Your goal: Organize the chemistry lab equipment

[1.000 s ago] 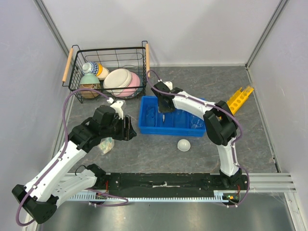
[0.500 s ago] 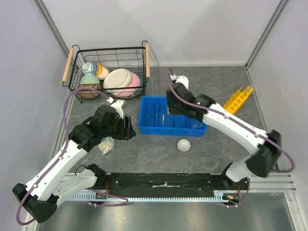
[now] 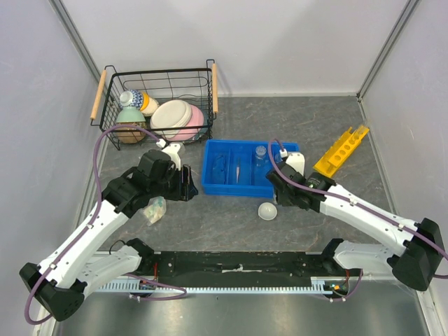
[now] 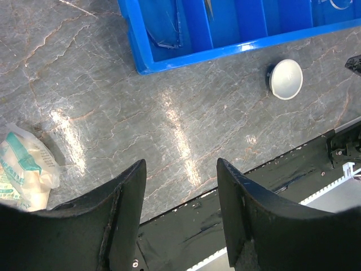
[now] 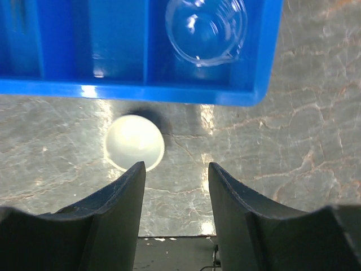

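Right gripper (image 5: pixel 176 169) hangs spread and empty right by the dish (image 5: pixel 134 142), which sits on the table just outside the tray (image 5: pixel 141 90). Probably lining up a grab. The beaker (image 5: pixel 206 27) is in the end compartment. Left gripper (image 4: pixel 180 169) is parked open and empty.

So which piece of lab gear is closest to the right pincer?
The small white domed dish, on the table just outside the blue tray; the glass beaker sits inside the tray, the yellow rack farther off.
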Robot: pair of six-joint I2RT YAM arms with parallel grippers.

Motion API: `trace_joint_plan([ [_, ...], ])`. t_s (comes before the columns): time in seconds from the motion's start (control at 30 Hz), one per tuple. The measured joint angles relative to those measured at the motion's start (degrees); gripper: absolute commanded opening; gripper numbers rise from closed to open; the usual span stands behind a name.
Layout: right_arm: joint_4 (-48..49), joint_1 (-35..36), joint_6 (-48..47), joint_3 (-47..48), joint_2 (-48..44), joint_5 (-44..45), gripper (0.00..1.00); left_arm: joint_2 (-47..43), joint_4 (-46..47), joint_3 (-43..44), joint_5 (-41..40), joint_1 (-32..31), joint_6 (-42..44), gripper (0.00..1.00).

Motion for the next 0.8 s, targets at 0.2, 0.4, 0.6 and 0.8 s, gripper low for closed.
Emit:
trace_joint_plan([
  [0.2,2.4,0.0,4.3,-7.7,-1.8,-0.9,0.56,0.0,0.0,0.0,0.0,0.0,0.0,0.60],
  [0.4,8.3,0.0,7.2,-13.2,-1.2,-3.1,0.56,0.0,0.0,0.0,0.0,0.0,0.0,0.60],
  [0.6,14.3,0.0,8.6,-14.5,1.4,-5.1,0.55,0.0,0.0,0.0,0.1,0.0,0.0,0.60],
  [0.8,18.5,0.0,9.5,-17.4,3.3,-7.1,0.53,0.1,0.0,0.0,0.0,0.0,0.0,0.60],
])
